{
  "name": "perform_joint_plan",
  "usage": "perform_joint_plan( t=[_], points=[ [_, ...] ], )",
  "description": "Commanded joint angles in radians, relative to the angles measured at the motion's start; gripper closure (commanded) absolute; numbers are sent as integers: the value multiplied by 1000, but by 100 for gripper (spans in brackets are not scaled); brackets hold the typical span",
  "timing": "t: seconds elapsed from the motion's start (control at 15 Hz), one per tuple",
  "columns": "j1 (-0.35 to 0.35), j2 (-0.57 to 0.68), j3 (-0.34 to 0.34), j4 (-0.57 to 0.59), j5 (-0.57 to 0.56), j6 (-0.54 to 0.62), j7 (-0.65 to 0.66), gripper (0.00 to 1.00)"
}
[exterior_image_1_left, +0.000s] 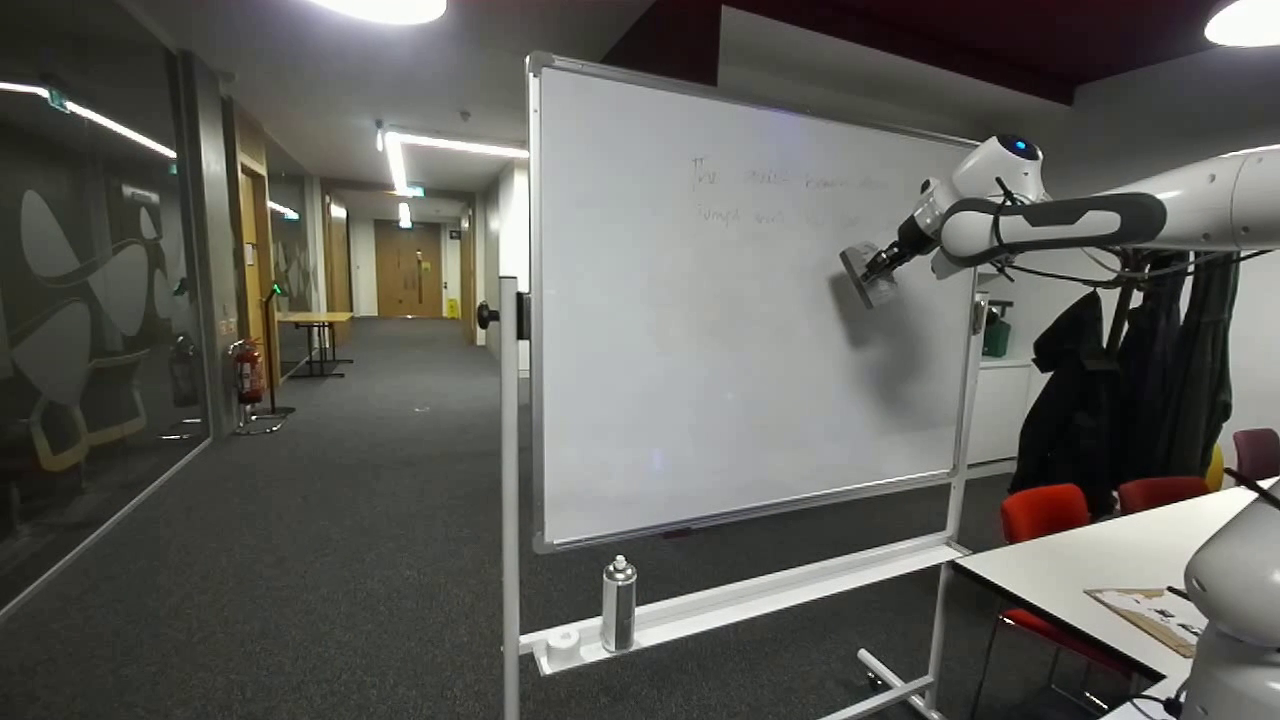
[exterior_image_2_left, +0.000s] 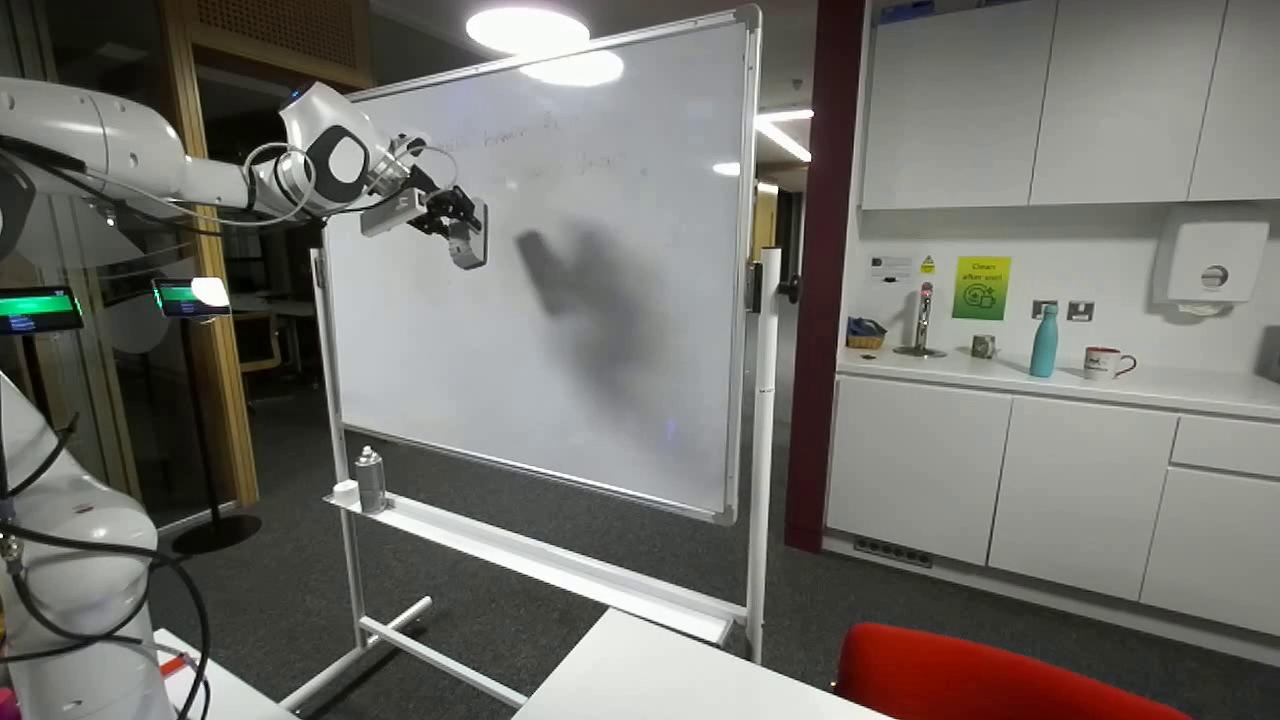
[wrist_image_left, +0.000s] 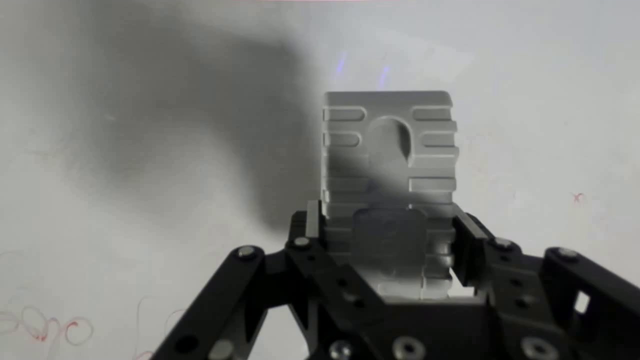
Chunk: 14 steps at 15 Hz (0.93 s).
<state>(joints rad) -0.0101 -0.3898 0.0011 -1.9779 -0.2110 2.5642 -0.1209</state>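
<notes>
Gripper (wrist_image_left: 390, 225) clamped around a gray eraser (wrist_image_left: 390, 160) (near end partly hidden), whiteboard (exterior_image_1_left: 700, 350) behind, faint writing (exterior_image_1_left: 765, 178) barely legible

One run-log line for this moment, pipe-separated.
gripper: holds grey eraser | whiteboard: faint writing near top | spray can: upright on lower tray

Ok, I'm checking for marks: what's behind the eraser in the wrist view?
Behind the gray eraser is the whiteboard, with faint red marks visible at lower left. The patch the eraser covers is hidden from this view.
</notes>
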Motion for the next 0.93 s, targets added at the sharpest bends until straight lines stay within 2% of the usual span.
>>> perform_joint_plan(
  t=[0.0, 0.27, 0.87],
  points=[
    [-3, 2, 3, 4, 4, -3, -3, 65],
    [11, 25, -6, 13, 17, 114, -17, 65],
    [-12, 156, 0, 70, -9, 442, -15, 65]
  ],
)
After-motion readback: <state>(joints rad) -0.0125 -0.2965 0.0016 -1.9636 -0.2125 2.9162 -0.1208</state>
